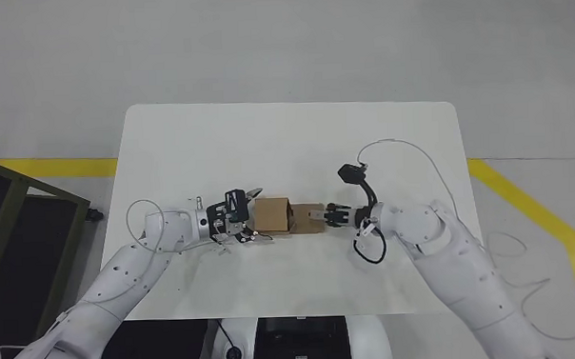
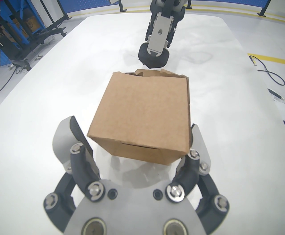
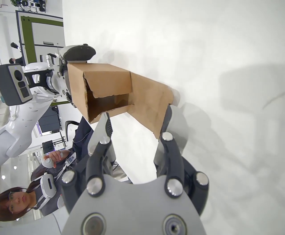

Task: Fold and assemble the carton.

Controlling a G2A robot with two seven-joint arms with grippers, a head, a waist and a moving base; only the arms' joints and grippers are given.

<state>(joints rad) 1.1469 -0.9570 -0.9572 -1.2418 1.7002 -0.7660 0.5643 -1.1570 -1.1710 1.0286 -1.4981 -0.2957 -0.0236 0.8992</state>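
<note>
Carton (image 2: 142, 111) interior largely shadowed. My left fingers (image 2: 64, 135) are open around its closed end; my right fingers (image 3: 176, 120) stand apart, one touching the flap (image 3: 151, 104).

I am looking into a robotics lab or test hall, not a home or a shop. The white table (image 1: 172, 136), with rounded corners, stands alone on a smooth grey floor (image 1: 283, 46) marked with yellow tape lines (image 1: 58, 167). Off the table's left edge stands a dark metal frame (image 1: 23, 236). Past the table in the left wrist view I see blue metal racks (image 2: 13, 26) and black stand legs (image 2: 55, 26). A black cable (image 2: 270, 73) lies loose on the floor just off the table's edge. The right wrist view takes in a bright open room with a dark screen (image 3: 47, 145) on a stand.
</note>
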